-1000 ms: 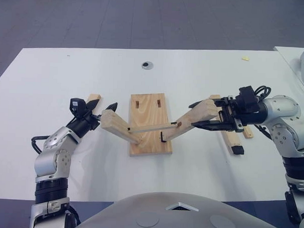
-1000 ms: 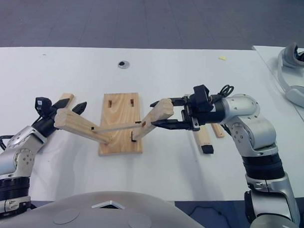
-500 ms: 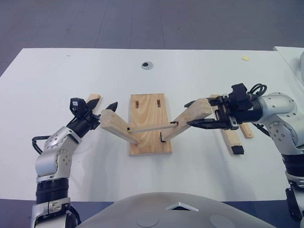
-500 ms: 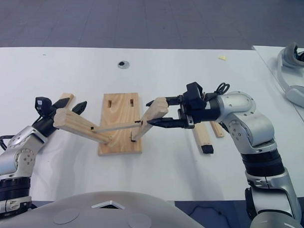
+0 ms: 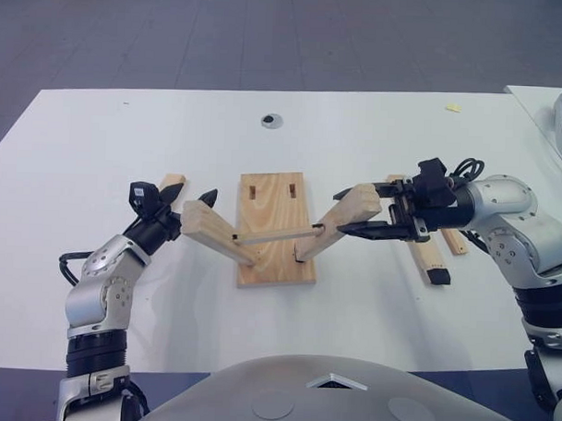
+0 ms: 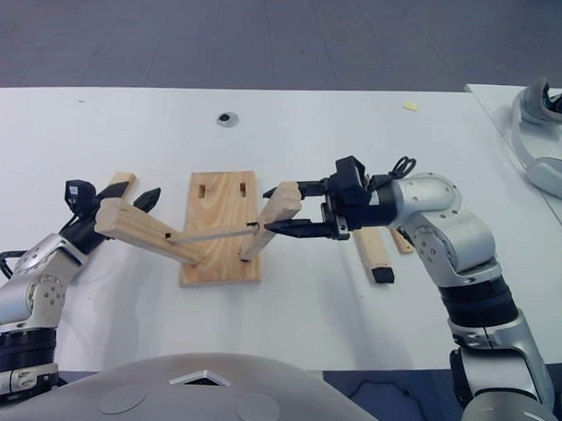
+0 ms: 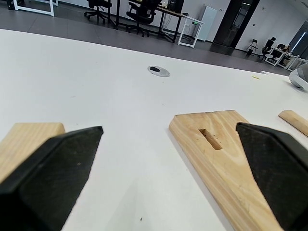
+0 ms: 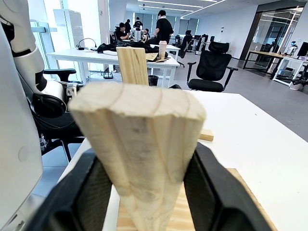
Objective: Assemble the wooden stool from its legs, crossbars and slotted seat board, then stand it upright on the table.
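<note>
The slotted seat board (image 5: 272,196) lies flat at the table's middle. Two wooden legs lean over it, joined by a thin crossbar (image 5: 275,235). My left gripper (image 5: 189,203) is open beside the upper end of the left leg (image 5: 223,236), with nothing between its fingers, whose black tips (image 7: 53,168) reach past the wood. The leg's lower end rests on the board. My right gripper (image 5: 359,210) is shut on the top of the right leg (image 5: 336,222), whose foot also sits on the board. In the right wrist view that leg's end (image 8: 139,134) stands between the black fingers (image 8: 86,192).
A spare leg with a black tip (image 5: 427,257) and a thin strip (image 5: 456,242) lie on the table behind my right gripper. Another wooden piece (image 5: 174,182) lies by my left gripper. A round cable hole (image 5: 273,121) is at the back, a white headset (image 6: 542,136) far right.
My right gripper has moved left toward the board with its leg, which now stands steeper. The left arm and the left leg have stayed put.
</note>
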{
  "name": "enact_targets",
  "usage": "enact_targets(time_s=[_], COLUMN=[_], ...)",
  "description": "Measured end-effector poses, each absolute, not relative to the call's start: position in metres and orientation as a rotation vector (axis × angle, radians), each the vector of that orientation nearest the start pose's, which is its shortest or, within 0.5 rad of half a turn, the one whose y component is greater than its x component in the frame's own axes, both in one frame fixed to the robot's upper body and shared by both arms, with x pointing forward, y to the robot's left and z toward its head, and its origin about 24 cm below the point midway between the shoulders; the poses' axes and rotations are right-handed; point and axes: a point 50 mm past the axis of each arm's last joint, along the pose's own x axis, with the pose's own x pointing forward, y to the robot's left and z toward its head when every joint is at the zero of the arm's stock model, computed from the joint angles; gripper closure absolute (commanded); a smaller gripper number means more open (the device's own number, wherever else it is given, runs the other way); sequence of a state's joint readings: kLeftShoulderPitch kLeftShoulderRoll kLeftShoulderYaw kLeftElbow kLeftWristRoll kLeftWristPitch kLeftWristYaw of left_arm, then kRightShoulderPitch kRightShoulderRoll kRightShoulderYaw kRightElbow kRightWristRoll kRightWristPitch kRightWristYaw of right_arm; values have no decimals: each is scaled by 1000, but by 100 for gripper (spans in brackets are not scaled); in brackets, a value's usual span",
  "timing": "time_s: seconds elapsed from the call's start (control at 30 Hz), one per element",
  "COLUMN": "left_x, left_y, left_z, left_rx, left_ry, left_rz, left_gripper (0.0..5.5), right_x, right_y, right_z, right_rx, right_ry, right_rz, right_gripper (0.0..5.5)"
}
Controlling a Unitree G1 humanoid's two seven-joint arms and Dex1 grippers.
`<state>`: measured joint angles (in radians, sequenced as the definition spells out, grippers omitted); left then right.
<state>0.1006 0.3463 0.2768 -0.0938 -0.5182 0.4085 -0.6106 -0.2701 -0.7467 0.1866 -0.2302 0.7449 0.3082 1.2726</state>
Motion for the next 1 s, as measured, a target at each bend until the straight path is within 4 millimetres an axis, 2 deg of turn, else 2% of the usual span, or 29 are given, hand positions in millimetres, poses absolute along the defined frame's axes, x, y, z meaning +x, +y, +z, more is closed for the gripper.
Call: enact_targets(time_s=[0.17, 0.37, 0.63, 0.67, 0.7, 0.73, 0.77, 0.8, 0.93, 1.0], left_x=[220, 220, 220, 220, 220, 221, 222, 223, 228, 228], left_y=[241, 239, 234, 235, 235, 233, 234, 235, 234, 235], left_z=[46, 45, 41, 40, 40, 41, 41, 39, 43, 42], left_rx=[-275, -285, -305, -307, -307, -305, -298, -295, -289, -289], left_ry=[229, 228, 231, 234, 234, 228, 222, 229, 211, 213], left_rz=[-391, -393, -402, -400, -402, -408, -408, -400, -407, -405], left_gripper=[39, 39, 39, 39, 39, 39, 39, 39, 39, 39], right_x=[234, 236, 237, 237, 236, 232, 219, 205, 214, 216], right_y=[-156, -148, -138, -139, -140, -145, -156, -164, -164, -162], right_z=[141, 141, 150, 150, 149, 130, 91, 64, 73, 73], right_rx=[-63, -56, -46, -53, -57, -43, 16, 74, 53, 33], right_ry=[39, 45, 151, 154, 172, 347, 615, 790, 752, 740], right_rz=[1633, 1536, 1475, 1472, 1469, 1446, 1394, 1351, 1350, 1343], right_gripper=[343, 343, 343, 302, 294, 269, 249, 220, 138, 138])
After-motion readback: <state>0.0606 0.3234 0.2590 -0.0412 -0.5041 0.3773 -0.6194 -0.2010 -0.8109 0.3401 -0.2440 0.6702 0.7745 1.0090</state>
